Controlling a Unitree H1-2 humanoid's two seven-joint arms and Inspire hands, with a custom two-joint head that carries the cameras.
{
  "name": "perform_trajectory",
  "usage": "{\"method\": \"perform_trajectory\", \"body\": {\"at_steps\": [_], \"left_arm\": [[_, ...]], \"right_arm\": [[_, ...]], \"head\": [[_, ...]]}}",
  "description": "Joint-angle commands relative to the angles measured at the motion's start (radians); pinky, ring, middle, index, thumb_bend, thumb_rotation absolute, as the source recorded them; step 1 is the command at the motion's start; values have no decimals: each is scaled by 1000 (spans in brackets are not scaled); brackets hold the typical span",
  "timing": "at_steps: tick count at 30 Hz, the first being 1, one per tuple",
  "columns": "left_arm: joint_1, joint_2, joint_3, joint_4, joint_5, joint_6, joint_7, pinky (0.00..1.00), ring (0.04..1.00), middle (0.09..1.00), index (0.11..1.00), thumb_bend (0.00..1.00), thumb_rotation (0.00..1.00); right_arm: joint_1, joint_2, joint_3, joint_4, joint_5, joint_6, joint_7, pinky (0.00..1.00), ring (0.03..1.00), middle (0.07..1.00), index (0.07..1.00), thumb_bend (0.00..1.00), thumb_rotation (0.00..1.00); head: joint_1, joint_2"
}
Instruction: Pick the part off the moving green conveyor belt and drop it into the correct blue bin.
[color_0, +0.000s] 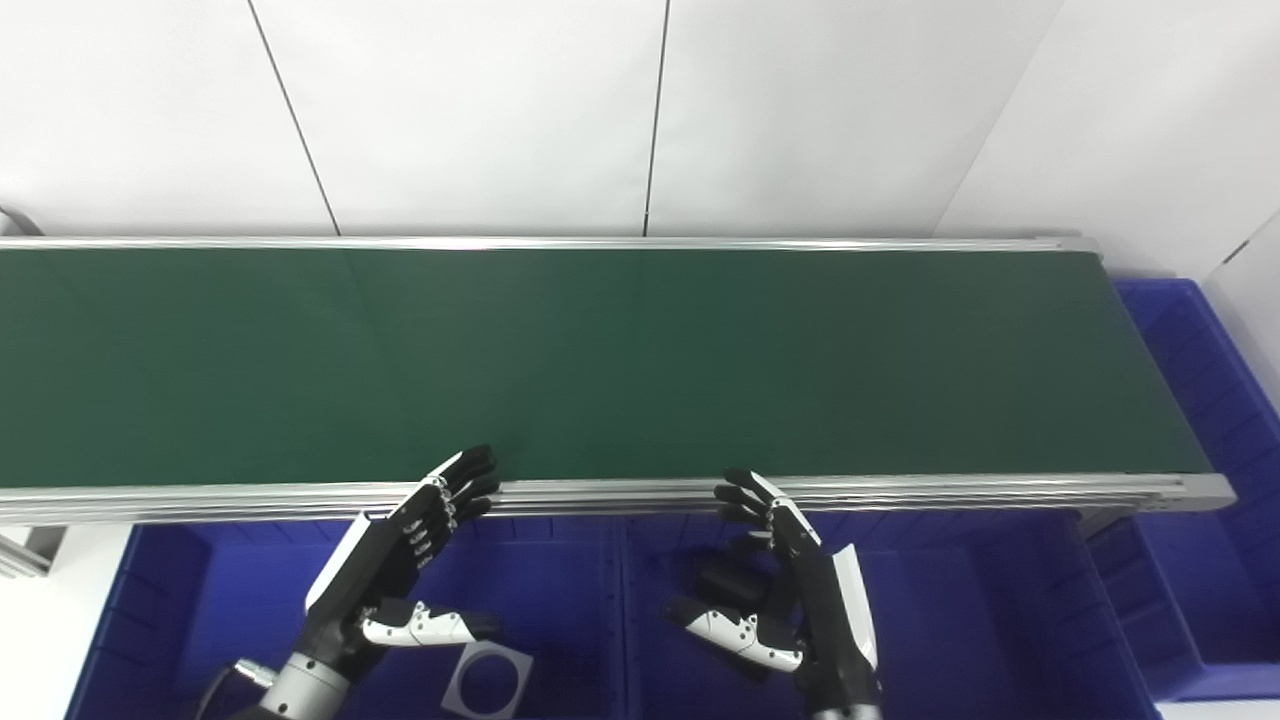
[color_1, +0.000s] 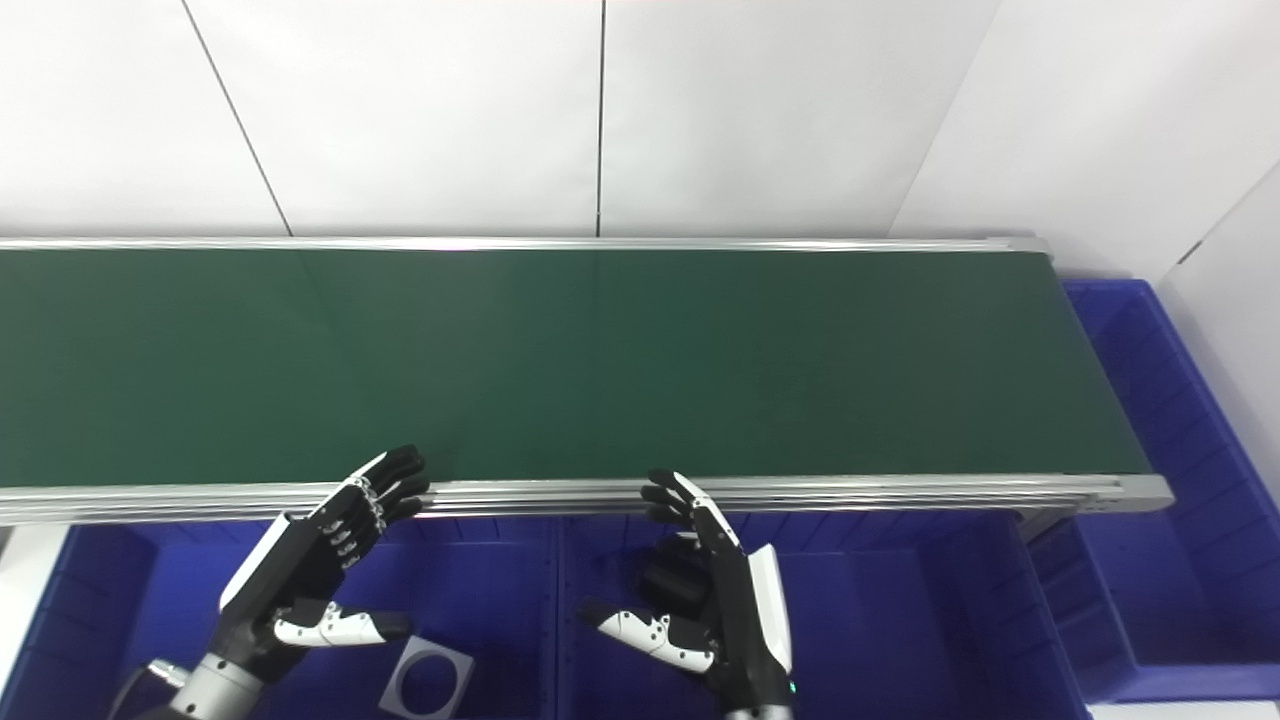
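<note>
The green conveyor belt (color_0: 600, 360) runs across the view with no part on it. My left hand (color_0: 410, 560) hovers open over the left blue bin (color_0: 170, 600), fingertips near the belt's front rail. My right hand (color_0: 790, 590) is half open over the middle blue bin (color_0: 960, 610), holding nothing. A grey square part with a round hole (color_0: 488, 680) lies in the left bin, just right of my left hand. A dark part (color_0: 728, 580) lies in the middle bin, partly hidden behind my right hand.
The aluminium front rail (color_0: 950, 490) of the belt stands between the hands and the belt surface. Another blue bin (color_0: 1210, 400) sits past the belt's right end. A white wall stands behind the belt.
</note>
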Motion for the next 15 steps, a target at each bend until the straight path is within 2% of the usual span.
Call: {"method": "perform_trajectory", "body": {"at_steps": [1, 5, 10, 15], "left_arm": [[-7, -1, 11, -13, 16, -40, 26, 879, 904, 923, 897, 903, 249], [-2, -3, 13, -20, 29, -22, 41, 875, 906, 928, 896, 910, 251], [1, 9, 3, -49, 28, 43, 35, 878, 909, 918, 891, 919, 254], [1, 13, -2, -56, 18, 47, 28, 860, 895, 906, 877, 915, 214]], "right_arm": [[0, 8, 0, -35, 7, -10, 9, 644, 733, 780, 821, 843, 342], [3, 9, -2, -44, -7, 3, 7, 687, 747, 781, 826, 845, 358], [6, 12, -5, -48, -13, 8, 4, 715, 759, 786, 832, 842, 371], [6, 14, -9, -46, -13, 8, 1, 710, 761, 786, 834, 841, 386]], "head": [[2, 2], [4, 4], [4, 2], [6, 1]]}}
